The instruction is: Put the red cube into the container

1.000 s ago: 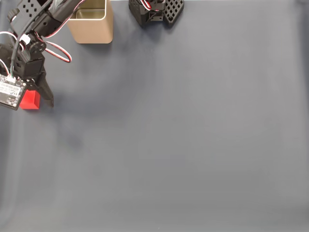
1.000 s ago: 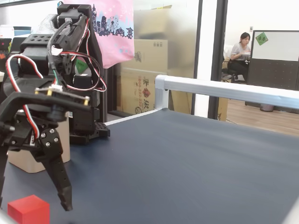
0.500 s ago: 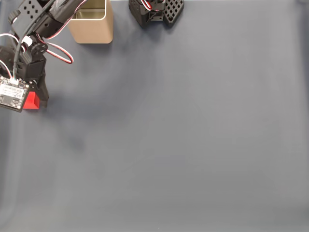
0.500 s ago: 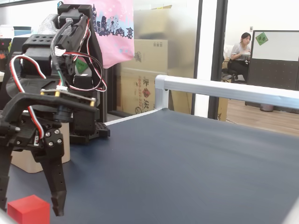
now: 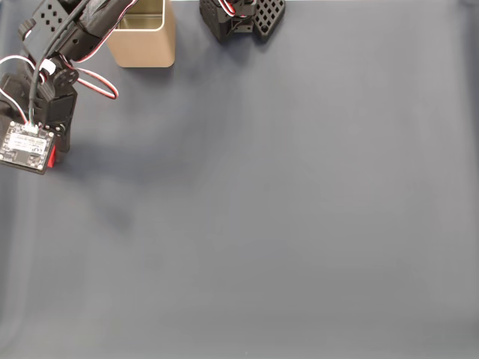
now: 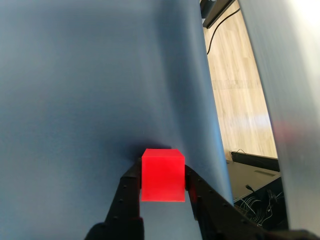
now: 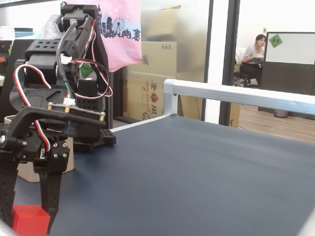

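Your tool (image 6: 163,186) is straddling the cube (image 6: 162,174) on the bench (image 5: 299,209), fingers touching opposite flat faces; whether it is clamped, I cannot tell. It is looking light, rigid and smooth, so you are best squeezing mid-face.

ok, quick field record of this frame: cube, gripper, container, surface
cube: the red cube sits on the mat, between the fingers
gripper: the gripper is lowered around the cube, jaws close on both sides; firm grip not confirmed
container: the container is at the top left of a fixed view, open mouth up, apart from the cube
surface: dark blue mat
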Robot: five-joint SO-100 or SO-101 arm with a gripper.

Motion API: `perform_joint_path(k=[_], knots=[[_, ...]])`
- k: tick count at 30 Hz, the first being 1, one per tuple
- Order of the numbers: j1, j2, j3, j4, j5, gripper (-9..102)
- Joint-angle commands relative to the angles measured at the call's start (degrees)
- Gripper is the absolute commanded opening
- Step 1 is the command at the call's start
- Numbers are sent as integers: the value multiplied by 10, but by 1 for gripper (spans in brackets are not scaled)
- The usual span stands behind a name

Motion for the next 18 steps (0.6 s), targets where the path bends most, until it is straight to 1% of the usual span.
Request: perform_joint_path(k=[1,8,12,15,18], knots=[[-8,19,-4,-7,-2,4],[-14,24,-4,-7,27,0],[-21,33,-5,-4,61,0],[-30,48,-24,27,100,0],[-44,77,-46,81,147,0]])
